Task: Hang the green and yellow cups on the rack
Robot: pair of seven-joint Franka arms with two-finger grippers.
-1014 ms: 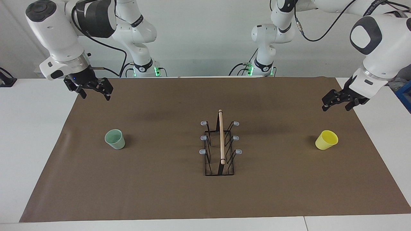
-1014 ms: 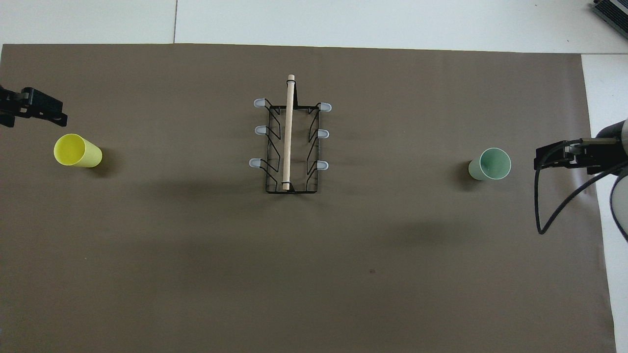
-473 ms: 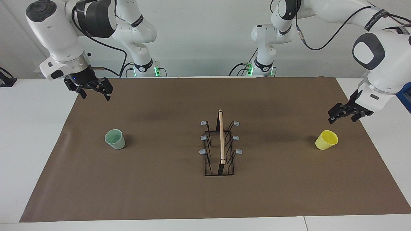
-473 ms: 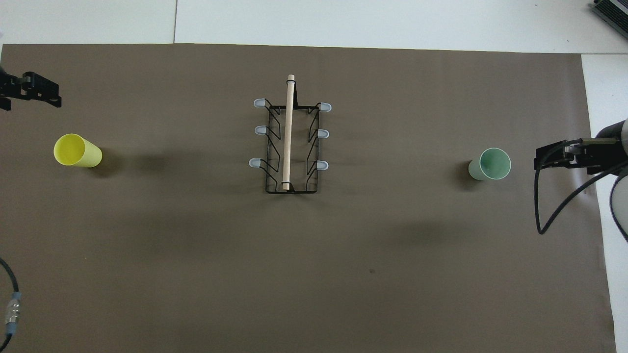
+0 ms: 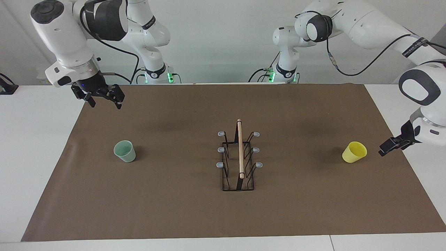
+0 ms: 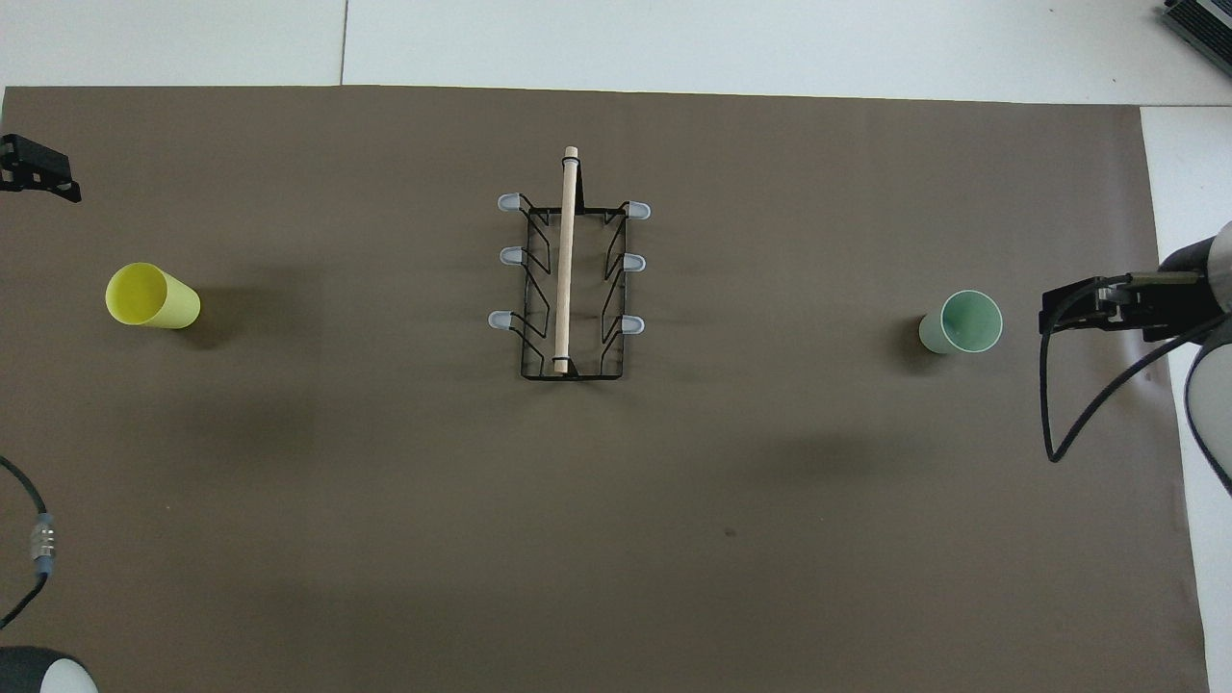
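Note:
The black wire rack (image 5: 239, 157) (image 6: 566, 269) with its wooden rod stands mid-mat, and all its grey-tipped pegs are bare. A mint green cup (image 5: 124, 151) (image 6: 961, 322) stands mouth up toward the right arm's end. A yellow cup (image 5: 354, 152) (image 6: 152, 296) stands mouth up toward the left arm's end. My left gripper (image 5: 387, 149) (image 6: 43, 178) hangs well above the mat's edge beside the yellow cup, a gap away, open and holding nothing. My right gripper (image 5: 105, 104) (image 6: 1049, 313) hovers high over the mat's edge near the green cup, open and empty.
A brown mat (image 5: 174, 209) covers most of the white table (image 5: 35, 157). The right arm's black cable (image 6: 1059, 404) loops over the mat's edge. A dark object (image 6: 1198, 29) lies at the table's corner farthest from the robots.
My left gripper has dropped from above the mat and swung outward, still well above the yellow cup's level beside it. The right gripper has barely shifted. Cups and rack have not moved.

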